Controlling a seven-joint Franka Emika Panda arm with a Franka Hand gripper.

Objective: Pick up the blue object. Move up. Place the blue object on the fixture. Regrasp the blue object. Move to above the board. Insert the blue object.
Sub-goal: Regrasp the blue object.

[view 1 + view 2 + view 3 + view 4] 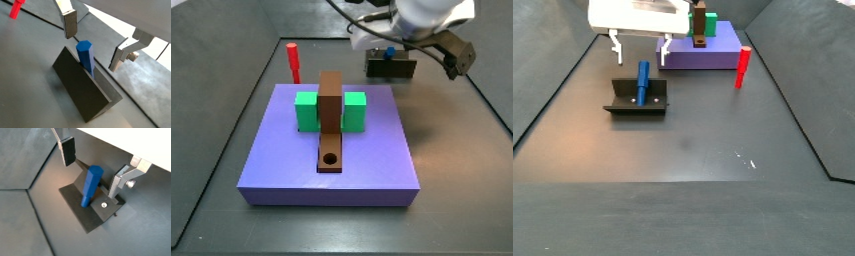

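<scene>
The blue object is a slim blue peg that leans in the slot of the dark fixture. It also shows in a wrist view and in a side view. My gripper is open and empty, just above the peg's top end, with one finger on each side and not touching it. In a side view the gripper hangs over the fixture. The brown board with its round hole lies between two green blocks.
The board and green blocks sit on a purple platform. A red upright peg stands on the floor beside the platform, and it also shows in a side view. Dark walls ring the floor.
</scene>
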